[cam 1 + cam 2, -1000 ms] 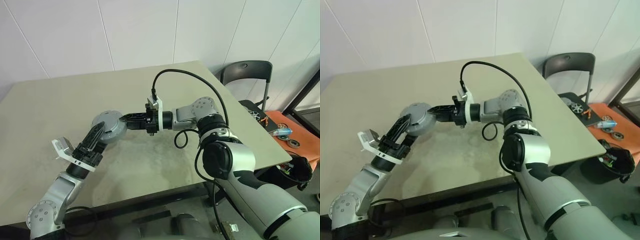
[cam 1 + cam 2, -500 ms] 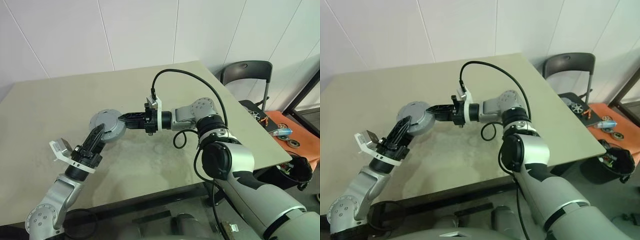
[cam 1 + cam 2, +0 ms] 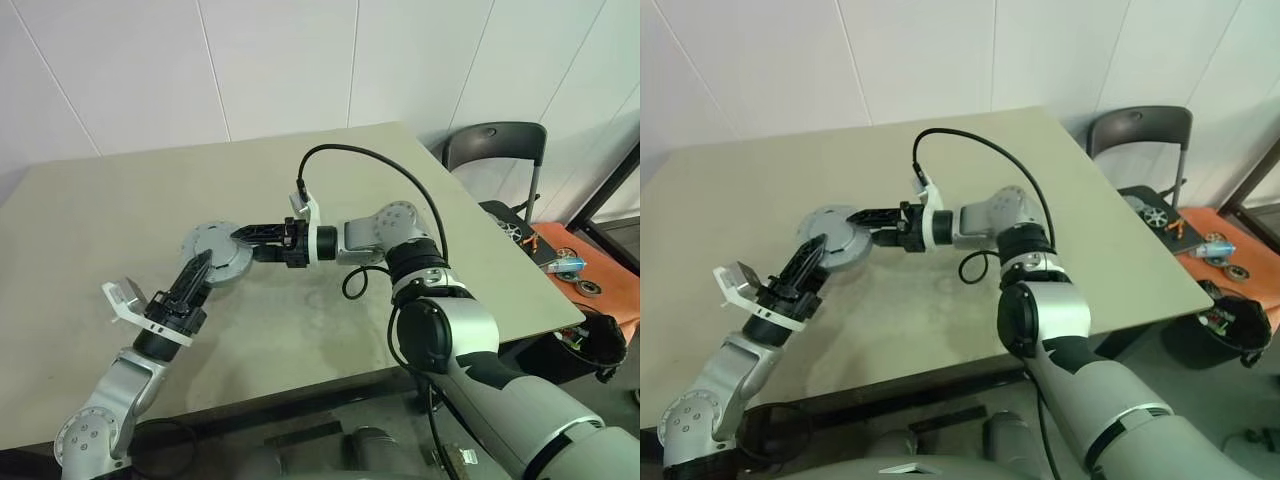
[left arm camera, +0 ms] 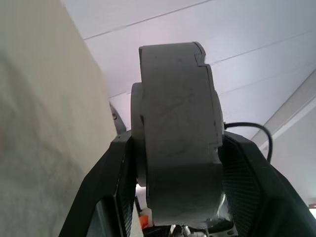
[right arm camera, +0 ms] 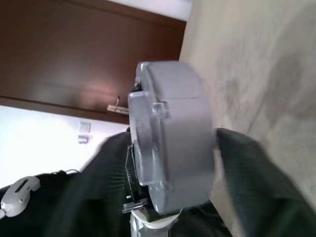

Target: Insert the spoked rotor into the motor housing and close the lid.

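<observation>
The motor housing [image 3: 212,245] is a grey round drum held just above the tan table [image 3: 110,200]. Its flat grey lid [image 3: 832,228] faces up. The spoked rotor is hidden. My left gripper [image 3: 200,268] reaches up from the near side and is shut on the drum's rim. In the left wrist view the housing [image 4: 177,133] sits clamped between both black fingers [image 4: 121,173]. My right gripper [image 3: 240,243] comes in level from the right and is open. Its fingers [image 5: 256,173] straddle the housing [image 5: 173,138], one of them standing a little off it.
A black cable [image 3: 370,160] loops above my right wrist. A dark chair [image 3: 495,150] stands past the table's right corner. Beside it, an orange surface [image 3: 565,260] holds small parts. The table's near edge [image 3: 300,385] runs below my arms.
My left gripper has shut on the housing's rim. My right gripper, shut on the housing before, has spread its fingers. The housing has stayed where it was.
</observation>
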Action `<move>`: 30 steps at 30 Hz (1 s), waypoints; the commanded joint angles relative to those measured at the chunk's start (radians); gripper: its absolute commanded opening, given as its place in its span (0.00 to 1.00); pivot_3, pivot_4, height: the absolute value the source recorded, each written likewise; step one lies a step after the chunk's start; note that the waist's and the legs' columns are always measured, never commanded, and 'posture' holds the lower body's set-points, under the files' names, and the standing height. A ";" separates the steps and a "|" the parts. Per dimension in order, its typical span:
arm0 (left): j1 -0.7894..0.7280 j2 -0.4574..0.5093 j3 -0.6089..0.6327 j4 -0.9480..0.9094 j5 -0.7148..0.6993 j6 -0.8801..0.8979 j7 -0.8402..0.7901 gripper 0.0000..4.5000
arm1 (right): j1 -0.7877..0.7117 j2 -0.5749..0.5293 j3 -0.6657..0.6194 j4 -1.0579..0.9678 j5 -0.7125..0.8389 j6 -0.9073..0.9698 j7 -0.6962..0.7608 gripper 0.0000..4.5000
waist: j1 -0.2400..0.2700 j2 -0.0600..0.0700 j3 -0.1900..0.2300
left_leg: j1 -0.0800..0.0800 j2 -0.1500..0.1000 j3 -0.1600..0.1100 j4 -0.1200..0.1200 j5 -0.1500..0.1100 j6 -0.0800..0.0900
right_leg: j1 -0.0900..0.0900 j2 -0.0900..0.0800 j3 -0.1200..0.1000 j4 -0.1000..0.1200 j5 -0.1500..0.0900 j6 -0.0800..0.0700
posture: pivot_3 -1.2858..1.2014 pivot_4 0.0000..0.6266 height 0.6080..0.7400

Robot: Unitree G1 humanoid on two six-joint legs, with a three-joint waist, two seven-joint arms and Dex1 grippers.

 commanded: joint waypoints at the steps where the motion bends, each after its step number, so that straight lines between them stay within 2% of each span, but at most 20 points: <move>1: -0.009 0.008 0.015 -0.059 -0.019 -0.015 -0.008 0.47 | -0.028 -0.015 -0.038 0.007 0.037 0.019 -0.012 0.96 | 0.000 0.000 0.000 | 0.000 0.000 0.000 0.000 0.000 0.000 | 0.000 0.000 0.000 0.000 0.000 0.000 | 0.52 0.00 1.00; 2: -0.005 0.007 0.021 -0.060 -0.022 -0.022 0.000 0.47 | -0.032 -0.023 -0.053 0.024 0.036 0.002 -0.028 1.00 | 0.000 0.000 0.000 | 0.000 0.000 0.000 0.000 0.000 0.000 | 0.000 0.000 0.000 0.000 0.000 0.000 | 0.52 0.00 1.00; 6: 0.007 0.003 0.045 -0.066 -0.025 -0.047 0.023 0.47 | -0.040 -0.047 -0.067 0.050 0.027 -0.039 -0.051 1.00 | 0.000 0.000 0.000 | 0.000 0.000 0.000 0.000 0.000 0.000 | 0.000 0.000 0.000 0.000 0.000 0.000 | 0.52 0.00 1.00; 9: 0.002 -0.004 0.091 -0.046 0.009 -0.116 0.078 0.47 | -0.032 -0.075 0.004 0.014 -0.016 -0.080 -0.013 1.00 | 0.000 0.000 0.000 | 0.000 0.000 0.000 0.000 0.000 0.000 | 0.000 0.000 0.000 0.000 0.000 0.000 | 0.52 0.00 1.00; 10: -0.007 -0.007 0.116 -0.033 0.018 -0.151 0.105 0.47 | -0.013 -0.086 0.096 -0.037 -0.067 -0.141 0.035 1.00 | -0.001 0.000 0.000 | 0.000 0.000 0.000 0.000 0.000 0.000 | 0.000 0.000 0.000 0.000 0.000 0.000 | 0.52 0.00 1.00; 18: -0.092 0.006 0.206 0.070 0.055 -0.251 0.246 0.47 | 0.129 -0.148 0.456 -0.241 -0.313 -0.689 0.298 1.00 | 0.003 -0.001 -0.001 | 0.000 0.000 0.000 0.000 0.000 0.000 | 0.000 0.000 0.000 0.000 0.002 0.003 | 0.52 0.00 1.00; 21: -0.161 -0.009 0.251 0.123 0.020 -0.298 0.302 0.47 | 0.200 -0.194 0.624 -0.289 -0.487 -1.066 0.364 1.00 | 0.007 -0.002 -0.001 | -0.001 -0.001 0.000 0.001 0.000 -0.001 | 0.000 -0.001 0.000 -0.001 0.003 0.005 | 0.52 0.00 1.00; 26: -0.242 -0.047 0.272 0.152 0.020 -0.349 0.405 0.47 | 0.236 -0.213 0.688 -0.320 -0.543 -1.300 0.456 1.00 | 0.010 -0.003 -0.002 | 0.000 -0.001 0.000 0.001 0.002 -0.003 | 0.000 -0.001 0.000 -0.001 0.004 0.005 | 0.52 0.00 1.00; 30: -0.274 -0.070 0.281 0.176 0.065 -0.397 0.476 0.47 | 0.250 -0.223 0.711 -0.334 -0.560 -1.342 0.506 1.00 | 0.019 -0.004 -0.002 | 0.000 -0.001 0.000 0.001 0.002 -0.003 | 0.000 -0.001 0.001 0.000 0.004 0.005 | 0.52 0.00 1.00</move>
